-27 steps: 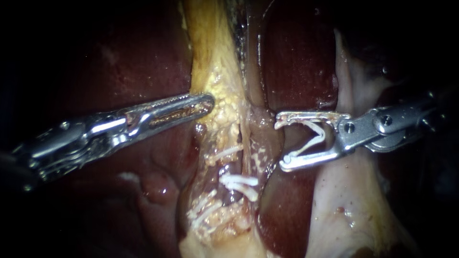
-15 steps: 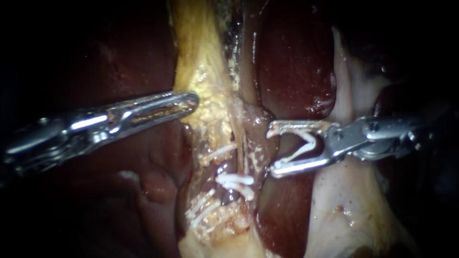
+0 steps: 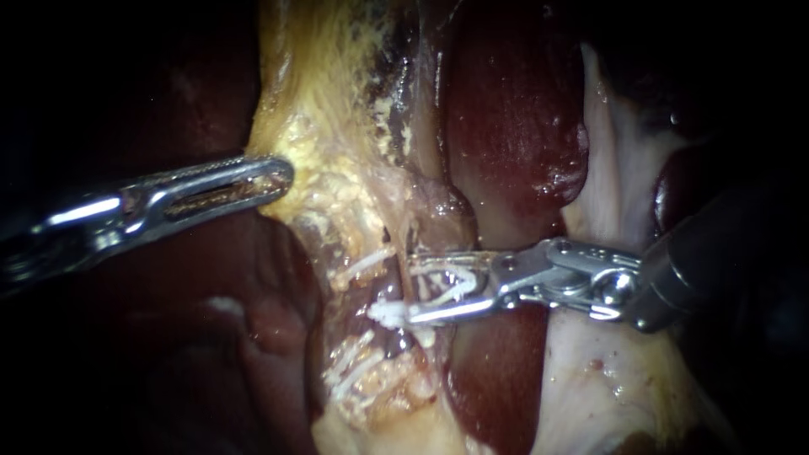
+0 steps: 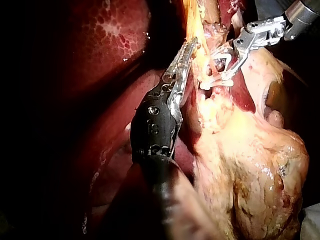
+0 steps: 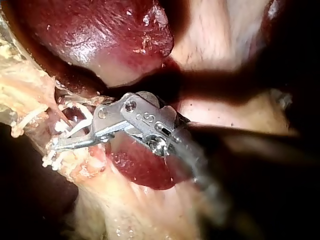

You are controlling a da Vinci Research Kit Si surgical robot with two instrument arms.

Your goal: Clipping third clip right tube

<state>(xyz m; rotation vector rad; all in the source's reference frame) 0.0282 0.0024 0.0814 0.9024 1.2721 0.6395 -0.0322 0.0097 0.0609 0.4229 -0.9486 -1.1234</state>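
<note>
Two right instrument (image 3: 410, 289) jaws are held apart around an open clip (image 3: 451, 282) straddling the right tube (image 3: 438, 223), with left instrument (image 3: 282, 175) jaws clamped on yellow tissue (image 3: 329, 181) beside it; the tube could be only part-caught if tension is lost.

With the left instrument (image 3: 274, 177), pinching tissue (image 3: 316, 156) between closed jaws; with the right instrument (image 3: 415, 289), level, cradling a clip (image 3: 452, 286) in parted jaws.
</note>
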